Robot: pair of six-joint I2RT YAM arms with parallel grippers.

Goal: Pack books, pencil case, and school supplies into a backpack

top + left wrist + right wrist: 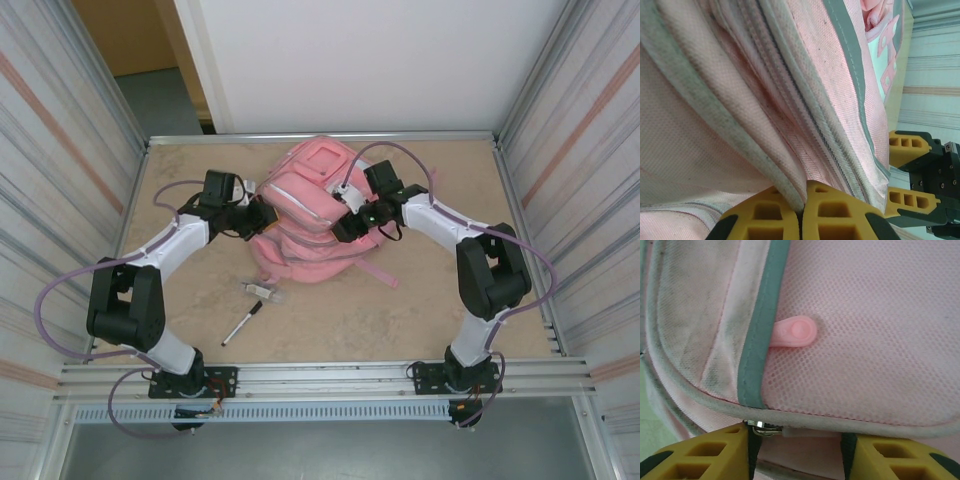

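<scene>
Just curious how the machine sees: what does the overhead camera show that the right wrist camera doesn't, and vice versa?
Overhead: the left arm, the black marker and a small pale piece lying on the table. Right wrist: a pink zip pull and a metal zip part, close up. Shared: the pink backpack and the right claw.
</scene>
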